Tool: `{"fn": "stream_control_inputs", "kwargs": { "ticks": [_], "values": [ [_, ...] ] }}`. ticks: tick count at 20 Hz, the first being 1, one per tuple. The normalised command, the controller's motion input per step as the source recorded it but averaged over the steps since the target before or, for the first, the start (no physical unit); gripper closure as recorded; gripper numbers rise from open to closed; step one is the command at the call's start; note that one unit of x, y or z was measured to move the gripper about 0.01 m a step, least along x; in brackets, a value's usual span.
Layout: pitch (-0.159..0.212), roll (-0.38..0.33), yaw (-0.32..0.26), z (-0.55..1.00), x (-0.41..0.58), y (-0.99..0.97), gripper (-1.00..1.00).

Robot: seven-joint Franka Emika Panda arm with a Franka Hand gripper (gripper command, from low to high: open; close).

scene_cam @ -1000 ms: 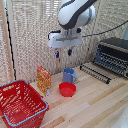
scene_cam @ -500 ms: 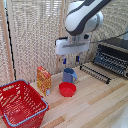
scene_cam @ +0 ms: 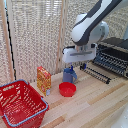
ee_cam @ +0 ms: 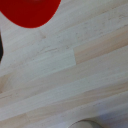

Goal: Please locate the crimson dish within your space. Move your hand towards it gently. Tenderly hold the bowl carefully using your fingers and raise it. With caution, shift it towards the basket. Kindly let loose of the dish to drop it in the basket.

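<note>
Exterior view, nearest first: basket (scene_cam: 20, 105) at the counter's (scene_cam: 95, 107) front, well apart from the bowl (scene_cam: 67, 89), which sits just before the mug (scene_cam: 69, 75). Above and behind hangs the claw (scene_cam: 76, 64), holding nothing; it is open. Approach step, I judge: next, lower onto the bowl's rim.
</note>
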Motion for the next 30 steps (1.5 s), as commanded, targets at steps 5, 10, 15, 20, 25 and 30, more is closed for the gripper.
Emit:
{"fn": "stream_control_inputs", "kwargs": {
  "ticks": [5,10,15,20,25,30],
  "values": [
    [0.003,-0.086,0.006,-0.48,0.026,0.13,-1.00],
    [0.008,-0.074,0.021,-0.57,0.012,0.02,-1.00],
    [0.000,-0.024,0.056,-0.58,0.000,-0.15,-1.00],
    [0.066,-0.059,0.040,-0.38,0.008,-0.01,1.00],
    [0.026,-0.019,0.024,-0.23,-0.007,0.00,1.00],
    [0.032,-0.018,0.004,-0.21,-0.033,0.02,1.00]
  ]
}}
